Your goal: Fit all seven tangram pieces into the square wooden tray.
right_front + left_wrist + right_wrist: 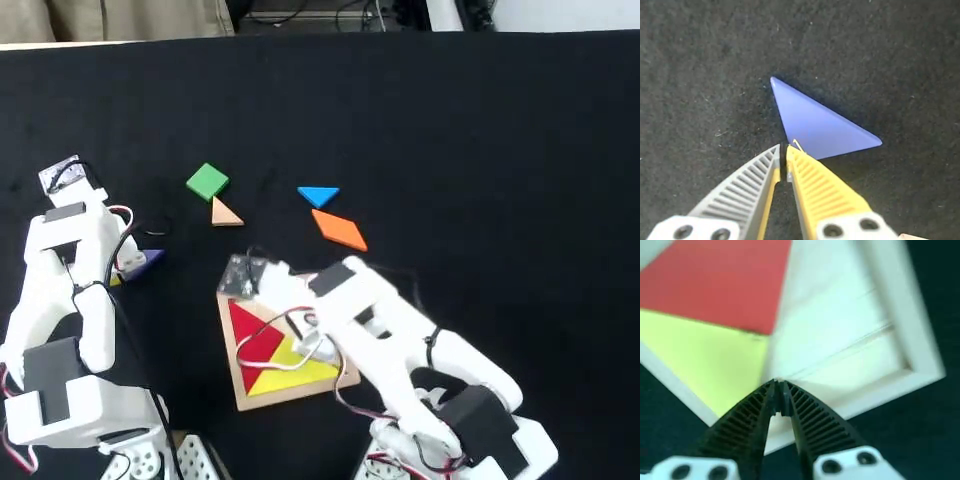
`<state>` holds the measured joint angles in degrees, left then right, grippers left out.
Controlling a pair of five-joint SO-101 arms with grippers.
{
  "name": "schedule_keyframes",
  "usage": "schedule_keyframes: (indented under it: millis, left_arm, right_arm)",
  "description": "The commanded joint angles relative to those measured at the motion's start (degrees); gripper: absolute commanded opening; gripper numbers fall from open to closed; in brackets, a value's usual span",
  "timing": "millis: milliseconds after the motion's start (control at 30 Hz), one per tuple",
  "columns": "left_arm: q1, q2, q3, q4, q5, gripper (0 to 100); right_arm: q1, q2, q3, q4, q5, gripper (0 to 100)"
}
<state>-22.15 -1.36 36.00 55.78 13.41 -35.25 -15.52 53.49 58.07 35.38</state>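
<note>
1. The left gripper (786,150) is seen with its jaws closed together and nothing evidently between them. Its tips are set against one edge of the purple triangle (815,125), which lies flat on the black cloth (480,150), well apart from the tray. This is judged a stance for nudging the piece rather than lifting it.
2. The green square (207,181) and the tan triangle (224,214) are found just beside each other on the cloth, not yet placed.
3. In the wooden tray (905,315), the red triangle (255,335) and the yellow triangle (290,370) are seated edge to edge. The right gripper (777,392) is held with its jaws shut and empty over the bare floor beside the yellow piece, probably to press it snug.
4. The blue triangle (318,196) and the orange parallelogram (340,231) are left beyond the tray, so five pieces are judged outstanding.
</note>
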Motion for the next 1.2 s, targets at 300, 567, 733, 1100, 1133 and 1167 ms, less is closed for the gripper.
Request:
schedule_keyframes:
  millis: [300,567,733,1100,1133,1167]
  left_arm:
    - [0.0,-0.3,-0.1,-0.2,0.4,3]
    - [1.9,-0.3,0.7,-0.4,0.4,3]
    - [2.2,-0.6,1.2,-0.6,0.4,3]
    - [2.2,-0.6,1.2,-0.6,0.4,3]
    - [2.2,-0.6,1.2,-0.6,0.4,3]
    - [2.2,-0.6,1.2,-0.6,0.4,3]
  right_arm:
    - [3.3,7.1,-14.3,0.1,3.8,1.1]
    - [4.2,19.6,-24.2,0.2,3.5,1.1]
    - [8.8,20.3,-24.4,-0.4,3.7,1.1]
    - [17.2,20.4,-24.3,-2.8,4.0,1.1]
    - [17.2,20.4,-24.0,-2.7,4.0,1.1]
    - [17.2,20.4,-24.0,-2.5,4.0,1.1]
